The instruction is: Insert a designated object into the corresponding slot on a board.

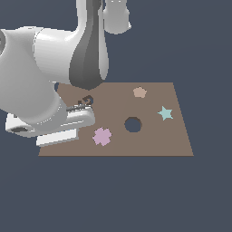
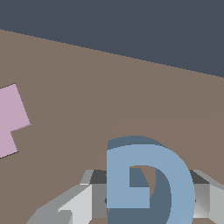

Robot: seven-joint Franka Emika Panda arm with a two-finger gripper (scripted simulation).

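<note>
In the wrist view the light-blue G block (image 2: 151, 183) sits between my grey fingers (image 2: 83, 203). My gripper (image 2: 148, 199) is shut on it, just over the brown board (image 2: 109, 87). In the exterior view the arm hides most of my gripper (image 1: 80, 107) and the whole block, over the board's (image 1: 149, 145) left part. A dark curled recess (image 1: 87, 100), part of the G-shaped slot, shows right at the arm's edge beside the gripper. I cannot tell whether the block touches the board.
A pink flower shape (image 1: 102, 136) lies close to the gripper on the exterior view's right and also shows in the wrist view (image 2: 11, 118). A round dark hole (image 1: 133, 124), a teal star (image 1: 165, 113) and a peach shape (image 1: 139, 92) lie further right.
</note>
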